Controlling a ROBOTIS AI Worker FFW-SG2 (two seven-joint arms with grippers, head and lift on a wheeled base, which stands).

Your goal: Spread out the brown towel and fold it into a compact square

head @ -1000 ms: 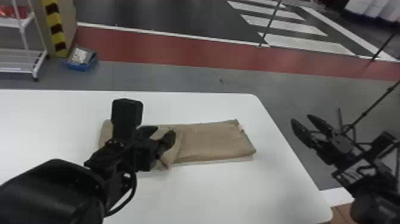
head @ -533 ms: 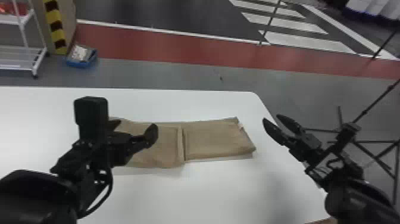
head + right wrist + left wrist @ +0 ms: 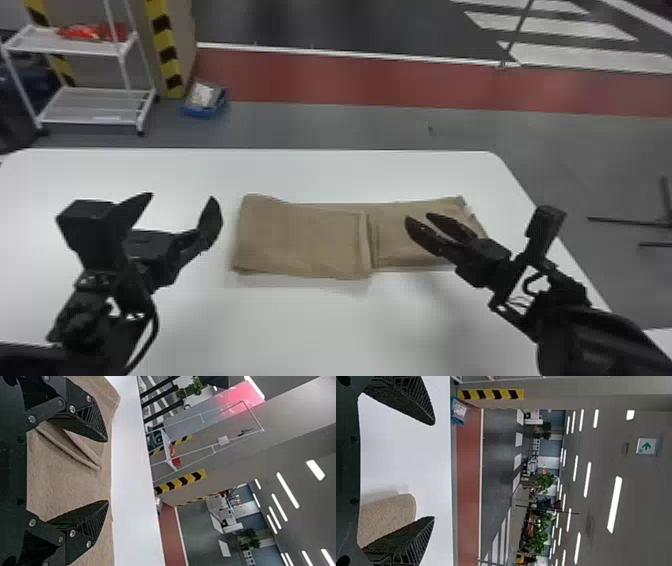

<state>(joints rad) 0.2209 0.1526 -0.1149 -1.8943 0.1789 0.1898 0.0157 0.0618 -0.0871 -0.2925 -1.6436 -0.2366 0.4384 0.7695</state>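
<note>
We see the brown towel (image 3: 300, 245) on the white table (image 3: 300, 330), folded into a long, flat strip. Its long axis runs left to right, roughly along the table's far edge. The left part lies folded over in a raised panel, its crosswise edge near the strip's middle; the thinner right part carries on toward the table's slanting right edge.

Around it, we have a band of white tabletop between the strip and the far edge, a broader stretch on our near side, and a wide stretch to the left. The room at the right end is narrower, where the table's edge slopes past.

Our left gripper (image 3: 182, 198) is just beside the towel's left end, fingers spread well apart and released; in the left wrist view, a rounded end of the towel shows near one finger (image 3: 401, 536). Our right gripper (image 3: 418, 217) is over the towel's right part in the head view, its fingers parted too, with cloth visible in the gap in the right wrist view. We cannot tell whether its tips touch the cloth.

Beyond the far edge lie grey floor (image 3: 350, 125), a blue bin (image 3: 202, 111), a white shelf rack (image 3: 95, 121) and a red floor band (image 3: 325, 80).
</note>
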